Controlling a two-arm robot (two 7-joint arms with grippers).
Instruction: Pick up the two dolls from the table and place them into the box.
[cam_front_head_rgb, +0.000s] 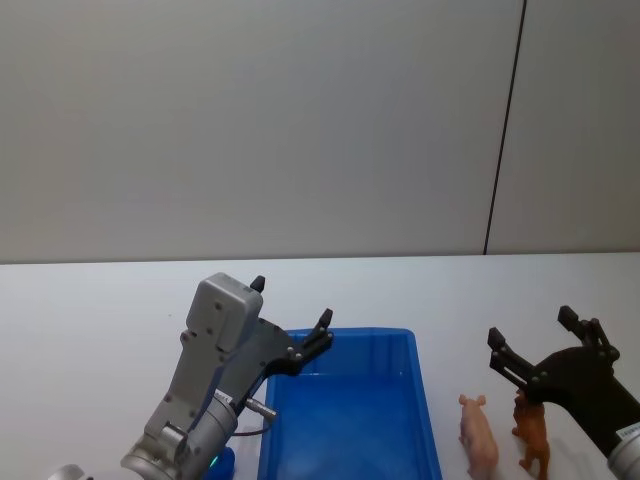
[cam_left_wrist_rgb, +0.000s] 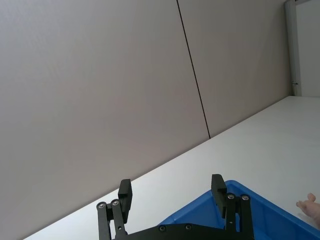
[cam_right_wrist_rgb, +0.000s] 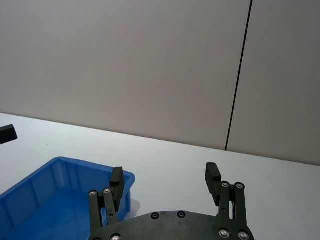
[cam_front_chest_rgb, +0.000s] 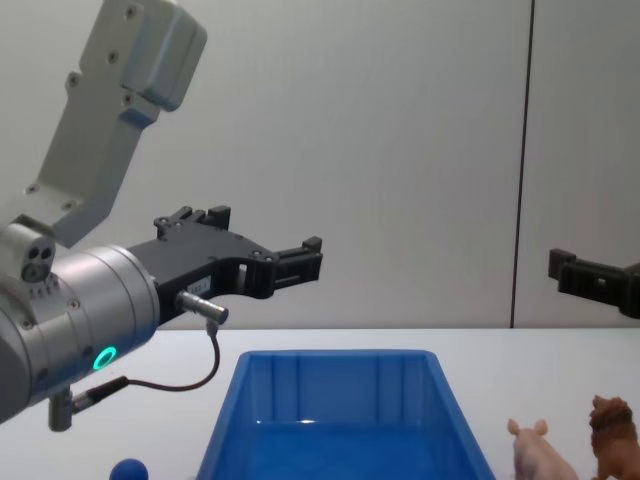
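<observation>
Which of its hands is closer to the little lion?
Right. The right hand hovers above the lion; the left hand is over the box's opposite edge.

Glossy smooth blue plastic box (cam_front_head_rgb: 370, 332) by left gripper (cam_front_head_rgb: 290, 300). Smooth pink plastic pig (cam_front_head_rgb: 478, 435), matt brown plastic lion (cam_front_head_rgb: 532, 432) near right gripper (cam_front_head_rgb: 530, 325). Matt white table (cam_front_head_rgb: 100, 300). Grippers matt black; arm casing (cam_front_head_rgb: 215, 320) behind left gripper satin grey.

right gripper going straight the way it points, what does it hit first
Probably nothing near: the open right gripper points above the table, beside the box, at the grey wall. The way looks free; depth is unclear.
</observation>
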